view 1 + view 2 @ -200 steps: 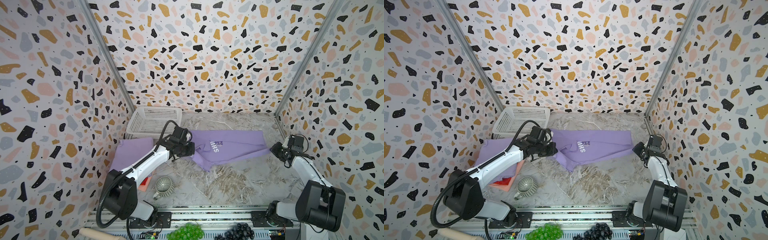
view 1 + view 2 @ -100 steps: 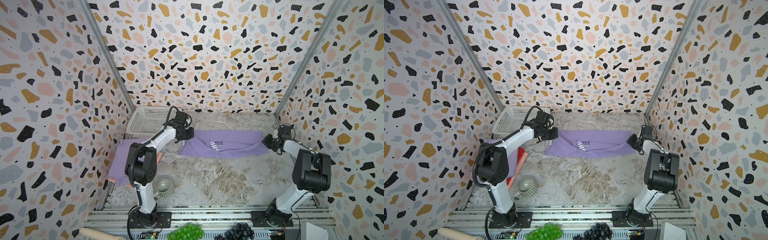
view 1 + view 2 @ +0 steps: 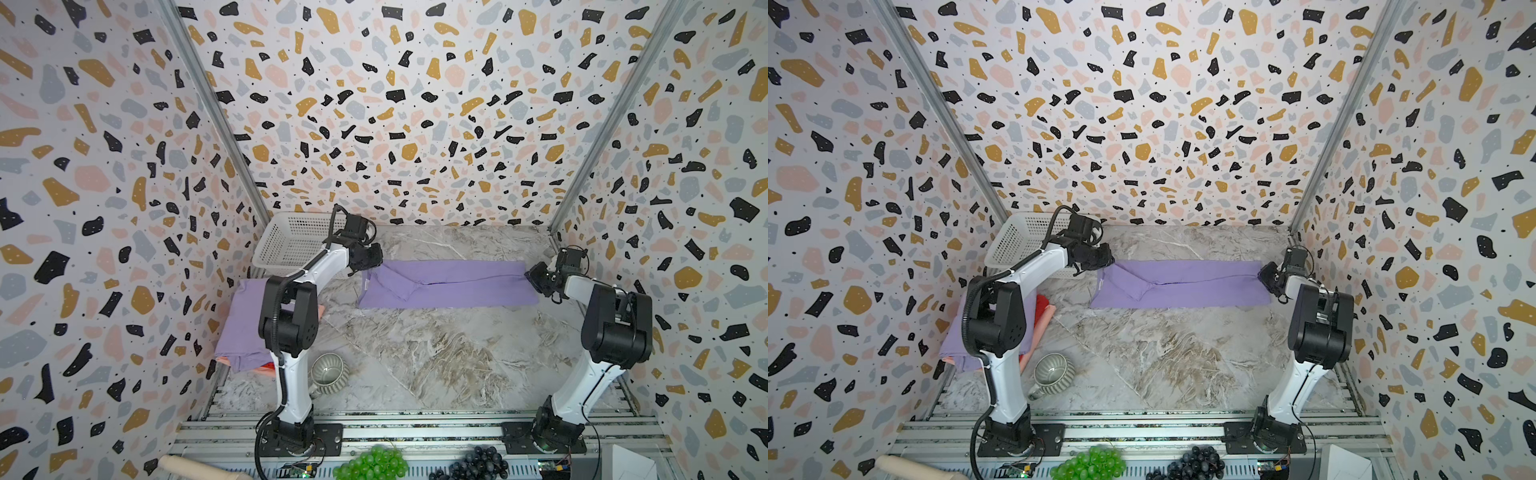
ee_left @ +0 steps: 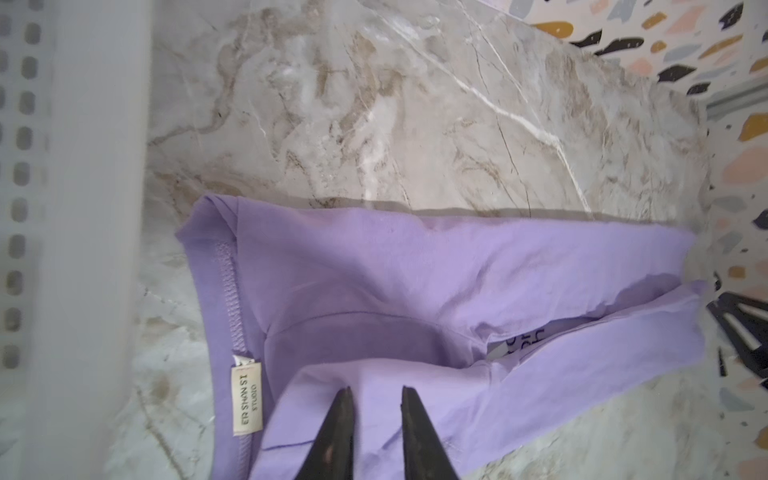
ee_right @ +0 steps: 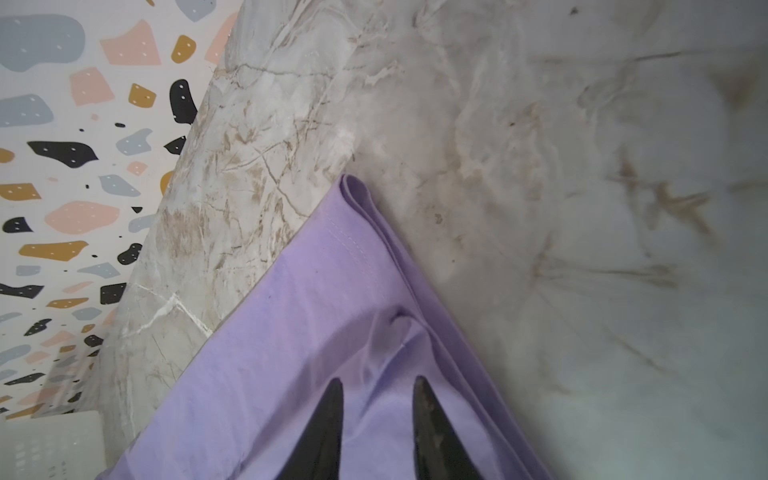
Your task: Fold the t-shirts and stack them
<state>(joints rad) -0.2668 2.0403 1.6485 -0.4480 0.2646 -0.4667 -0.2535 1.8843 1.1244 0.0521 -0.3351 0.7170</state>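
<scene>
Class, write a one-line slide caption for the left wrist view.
Left gripper, jaws parted, at the labelled end of a folded lavender t-shirt on the marble table.

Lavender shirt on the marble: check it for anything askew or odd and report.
The lavender t-shirt lies as a flat, straight strip, but its left end is untidy. A flap lies diagonally on top, the folded edges gape over the print, and the sewn-in label shows. Nothing is damaged or spilled.
</scene>
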